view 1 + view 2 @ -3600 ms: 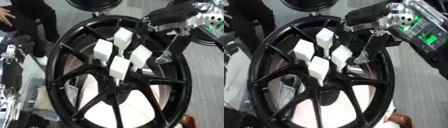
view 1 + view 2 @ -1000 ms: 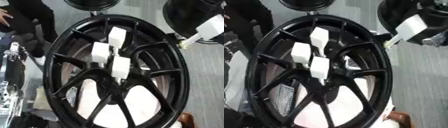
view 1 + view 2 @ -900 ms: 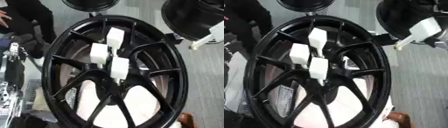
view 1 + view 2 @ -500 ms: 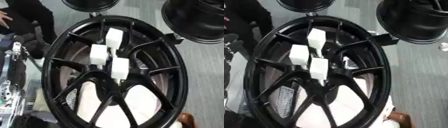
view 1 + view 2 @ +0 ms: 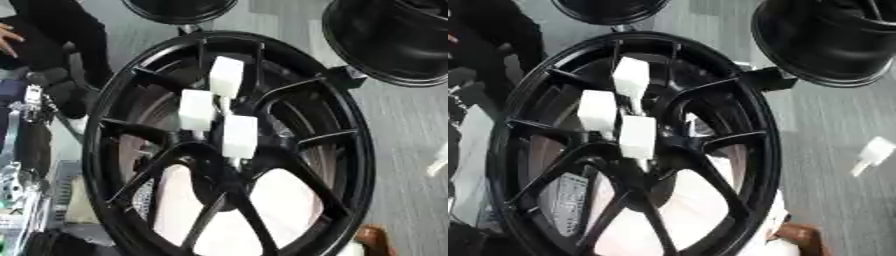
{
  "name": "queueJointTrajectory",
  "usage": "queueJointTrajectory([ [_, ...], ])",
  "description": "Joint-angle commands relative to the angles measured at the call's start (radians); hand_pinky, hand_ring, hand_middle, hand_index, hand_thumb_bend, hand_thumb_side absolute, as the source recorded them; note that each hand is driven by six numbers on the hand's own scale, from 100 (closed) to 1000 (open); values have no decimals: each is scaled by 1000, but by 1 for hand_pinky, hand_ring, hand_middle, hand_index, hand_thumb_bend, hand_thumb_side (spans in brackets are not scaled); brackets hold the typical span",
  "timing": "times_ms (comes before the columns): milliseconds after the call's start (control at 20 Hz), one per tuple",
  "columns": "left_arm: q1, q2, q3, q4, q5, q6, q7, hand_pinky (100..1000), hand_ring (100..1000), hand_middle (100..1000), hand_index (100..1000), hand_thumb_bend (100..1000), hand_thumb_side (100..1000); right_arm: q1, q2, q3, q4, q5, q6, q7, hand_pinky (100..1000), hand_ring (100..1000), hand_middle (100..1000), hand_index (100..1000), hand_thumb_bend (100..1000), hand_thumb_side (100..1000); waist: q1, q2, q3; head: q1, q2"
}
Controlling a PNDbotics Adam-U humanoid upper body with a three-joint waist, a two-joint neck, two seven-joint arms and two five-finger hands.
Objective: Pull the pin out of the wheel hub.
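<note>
Three white block-headed pins (image 5: 239, 136) are seen seated in the black wheel hub (image 5: 229, 150). A fourth white pin (image 5: 871, 153) is seen above the grey floor (image 5: 833, 125), well apart from the hub. The left hand is only partly shown and the right hand is not shown, so their state cannot be told.

A large wheel hub (image 5: 350, 150) fills the middle of the scene, three block-headed pins (image 5: 239, 136) clustered at its centre: one at the back, one to the left, one nearest. Behind it sit two more rims (image 5: 833, 40), at the far centre and far right. A fourth pin (image 5: 871, 153) is apart above the floor to the right.
</note>
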Motion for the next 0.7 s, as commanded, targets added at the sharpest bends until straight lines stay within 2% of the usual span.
queueJointTrajectory([
  [50,-2,14,5,-16,-3,-2,1,901,807,793,801,100,856,-13,-30,-24,6,1,-3,11,896,855,785,812,378,410,1,-16,-3,-2,-8],
  [350,-2,15,5,-16,-2,-3,1,901,807,793,801,100,855,-18,-27,-28,-3,-8,-6,-5,895,851,780,808,364,402,2,-18,-5,-3,-7],
  [400,-1,15,4,-16,-2,-3,0,901,807,793,800,100,855,-20,-25,-28,-5,-10,-7,-7,892,816,732,779,249,360,2,-19,-3,-6,-6],
  [600,0,15,1,-15,-1,-3,-3,901,807,793,800,100,855,-81,-13,12,-92,-62,-60,-60,890,794,704,765,160,324,3,-22,-2,-13,-7],
  [650,-1,15,1,-15,-1,-3,-4,901,807,793,800,100,853,-83,-12,20,-119,-72,-77,-73,890,792,700,762,184,367,3,-22,-2,-13,-7],
  [700,-1,15,1,-15,-1,-3,-4,901,807,793,800,100,854,-82,-10,27,-147,-78,-94,-81,890,790,698,761,142,321,3,-22,-2,-13,-8],
])
